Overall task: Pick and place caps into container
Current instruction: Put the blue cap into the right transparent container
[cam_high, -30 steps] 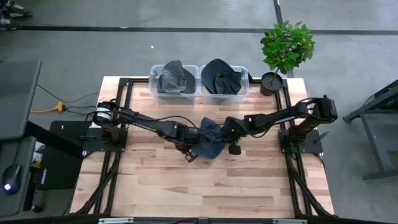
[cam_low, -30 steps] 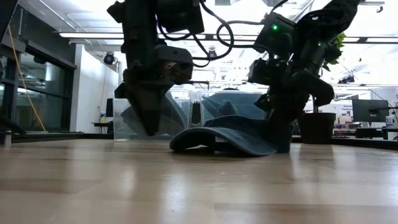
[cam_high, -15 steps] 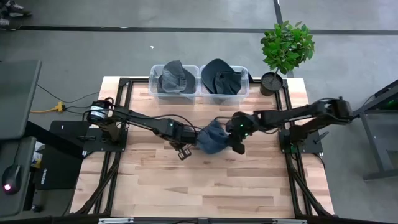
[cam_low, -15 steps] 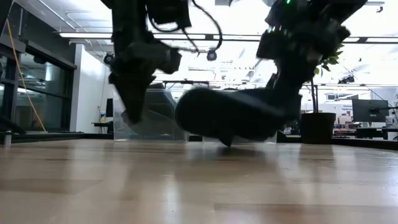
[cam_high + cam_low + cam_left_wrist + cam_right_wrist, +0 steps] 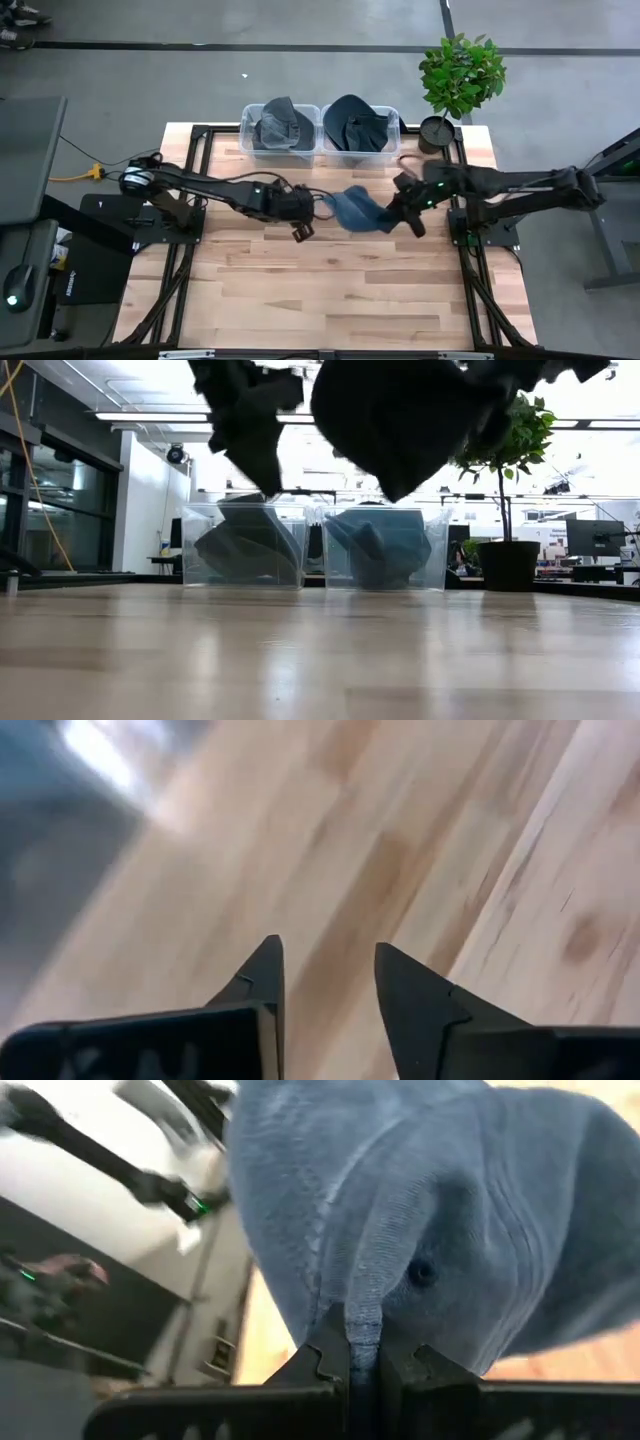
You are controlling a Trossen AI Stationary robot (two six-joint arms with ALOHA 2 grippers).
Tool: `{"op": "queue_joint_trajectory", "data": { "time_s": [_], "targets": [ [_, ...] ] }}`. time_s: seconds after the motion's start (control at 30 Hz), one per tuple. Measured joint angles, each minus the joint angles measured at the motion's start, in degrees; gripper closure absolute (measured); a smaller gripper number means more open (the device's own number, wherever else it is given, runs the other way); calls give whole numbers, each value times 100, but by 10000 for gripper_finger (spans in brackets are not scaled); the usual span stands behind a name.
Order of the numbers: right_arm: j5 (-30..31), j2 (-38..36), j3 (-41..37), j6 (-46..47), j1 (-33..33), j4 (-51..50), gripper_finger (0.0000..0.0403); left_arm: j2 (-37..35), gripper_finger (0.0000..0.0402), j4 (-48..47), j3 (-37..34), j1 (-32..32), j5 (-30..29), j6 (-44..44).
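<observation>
A blue denim-like cap hangs in the air over the middle of the table, high up in the low view. My right gripper is at its right side and is shut on it. My left gripper hovers just left of the cap, open and empty, with bare wood below it. Other caps lie in two clear bins at the far edge: faded grey-blue ones in the left bin, darker ones in the right bin. My right gripper pinches a raised fold of the cap's crown cloth between its two shut fingers. The fingers come from the table's right side. The cap is lifted clear of the table and sags away from the fingers, slack.
The two bins stand side by side at the far edge. A potted plant stands at the far right corner beside the right bin. Bare wood lies open over the near half of the table.
My right gripper has risen and drawn back toward the table's right edge. The cap came with it, from lying on the wood to hanging clear of the table. My left gripper has risen off the table beside the cap and moved a little toward the far edge.
</observation>
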Motion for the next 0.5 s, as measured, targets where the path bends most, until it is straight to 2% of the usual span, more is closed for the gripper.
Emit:
{"op": "queue_joint_trajectory", "data": {
  "time_s": [0.13, 0.3, 0.5],
  "targets": [
    [-270, -491, 0, 375, -172, 227, 399, -242, 280, 1013, 11, 2, -389, 828],
    [-556, -978, 2, 792, -392, 805, 399, -315, 251, 2550, 12, 12, -485, 1989],
    [-809, -1316, 4, 1119, -613, 1267, 399, -310, 220, 3597, 4, 15, -943, 2167]
  ]
}}
